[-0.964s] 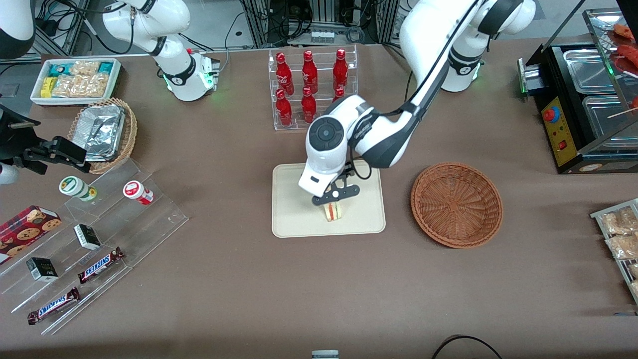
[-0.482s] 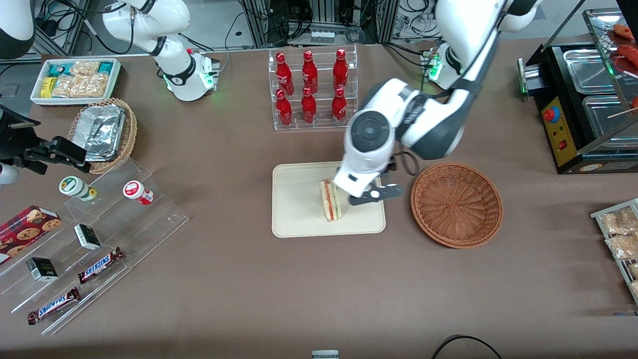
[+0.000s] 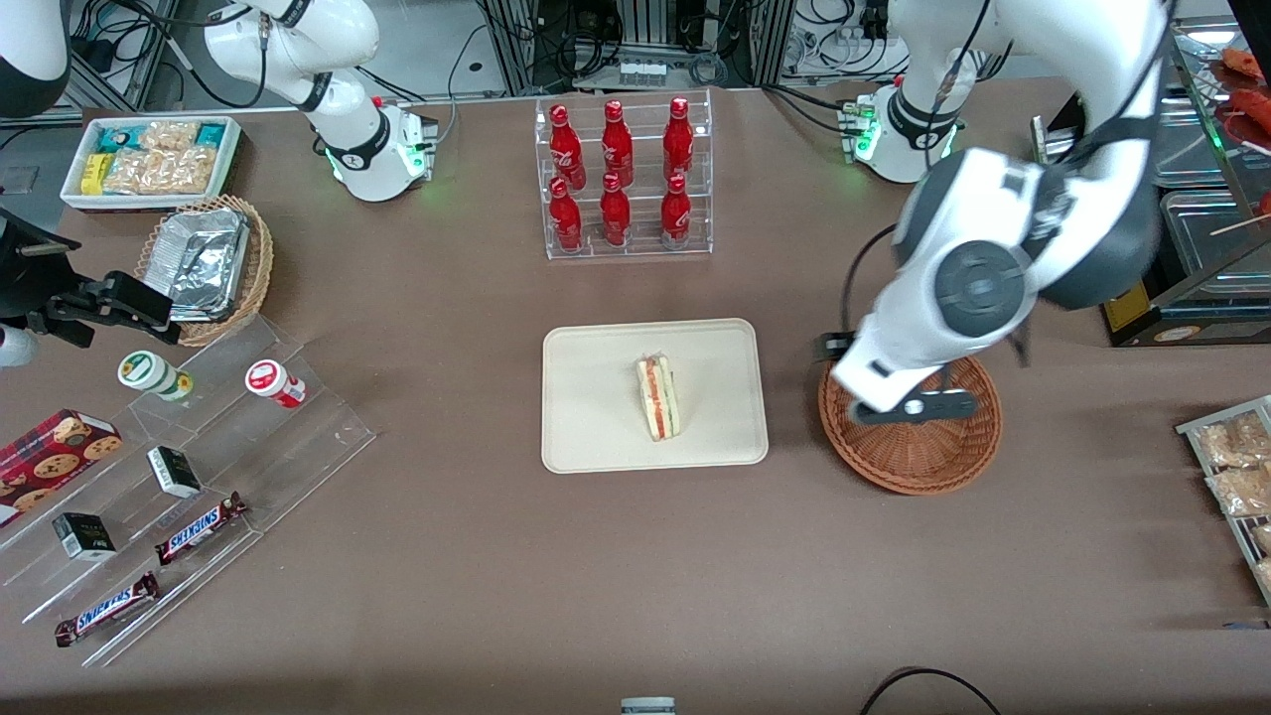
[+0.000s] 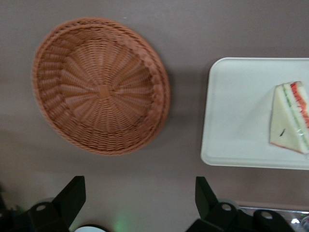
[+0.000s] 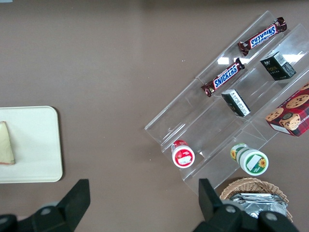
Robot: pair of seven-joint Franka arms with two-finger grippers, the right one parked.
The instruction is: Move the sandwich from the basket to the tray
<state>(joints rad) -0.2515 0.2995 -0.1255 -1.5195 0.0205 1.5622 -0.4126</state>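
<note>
The sandwich point(image 3: 658, 398) lies on the cream tray point(image 3: 596, 437), near the tray's middle, with its red and green filling showing. It also shows in the left wrist view point(image 4: 291, 117) on the tray point(image 4: 231, 130). The reddish-brown basket point(image 3: 928, 462) stands beside the tray, toward the working arm's end, and holds nothing; the left wrist view shows its bare inside point(image 4: 99, 84). My left gripper point(image 3: 909, 407) hangs above the basket, high off the table. Its fingers point(image 4: 72, 193) are spread wide with nothing between them.
A clear rack of red cola bottles point(image 3: 621, 179) stands farther from the front camera than the tray. A black food warmer point(image 3: 1152, 199) sits at the working arm's end. A clear stepped stand with snack bars point(image 3: 189, 467) and a tan basket of foil containers point(image 3: 209, 263) lie toward the parked arm's end.
My gripper let go of the sandwich on the tray, then rose and swung away over the basket. The sandwich stays on the tray.
</note>
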